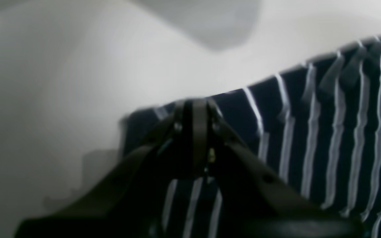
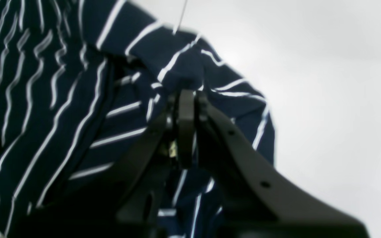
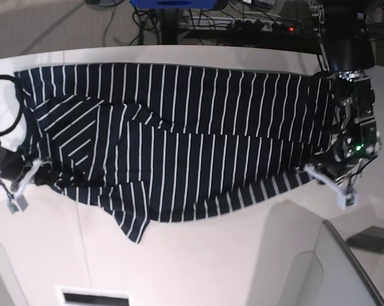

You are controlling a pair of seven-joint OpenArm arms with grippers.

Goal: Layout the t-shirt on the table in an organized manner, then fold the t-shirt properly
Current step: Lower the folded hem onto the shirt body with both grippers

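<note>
The t-shirt (image 3: 179,146) lies spread across the table (image 3: 198,261), one sleeve folded over it. The left gripper (image 1: 195,109) pinches its hem edge; the right gripper (image 2: 185,99) pinches bunched cloth at the opposite end.

We see the t-shirt (image 3: 179,134) as soft, matt striped cloth, rumpled in places, lying on the table (image 3: 198,268), whose off-white top looks smooth with a faint sheen.

1. t-shirt (image 3: 179,134): neck label not discernible; cut off by frame edges in both wrist views.
2. left gripper (image 1: 195,109): fingertips blurred against cloth.
3. table (image 3: 198,268): near edge cropped.
</note>
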